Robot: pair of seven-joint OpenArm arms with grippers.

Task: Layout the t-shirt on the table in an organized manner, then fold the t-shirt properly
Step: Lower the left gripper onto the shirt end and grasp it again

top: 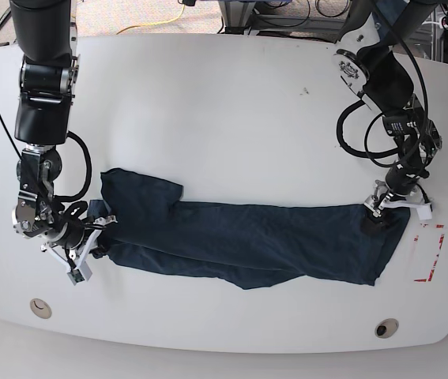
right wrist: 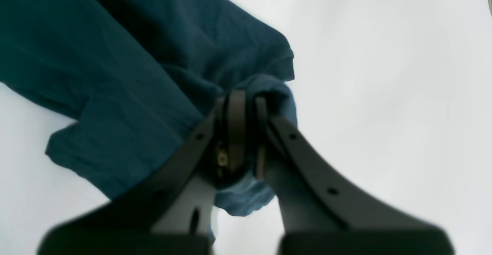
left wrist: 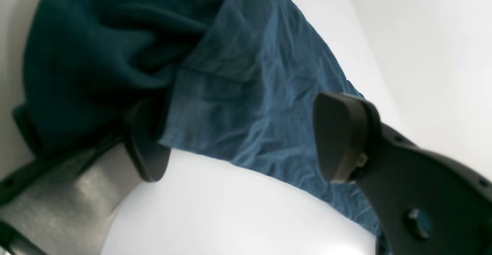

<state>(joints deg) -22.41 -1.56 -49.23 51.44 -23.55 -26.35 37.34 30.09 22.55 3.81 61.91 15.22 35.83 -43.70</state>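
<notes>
The dark navy-teal t-shirt (top: 247, 241) lies stretched in a long wrinkled band across the front half of the white table (top: 224, 103). My right gripper (top: 101, 230), on the base view's left, is shut on a bunched edge of the t-shirt (right wrist: 134, 74) at its left end; the right wrist view shows cloth pinched between the gripper's fingertips (right wrist: 242, 132). My left gripper (top: 378, 212) is at the shirt's right end. In the left wrist view it (left wrist: 242, 143) is wide open, with the t-shirt (left wrist: 250, 93) lying between and behind the fingers and a dark fold draping over one finger (left wrist: 146, 147).
A red dashed rectangle mark (top: 431, 253) lies just right of the shirt's right end. Two round grommet holes sit near the front edge, one on the left (top: 39, 307) and one on the right (top: 385, 327). Cables and floor lie beyond the far table edge.
</notes>
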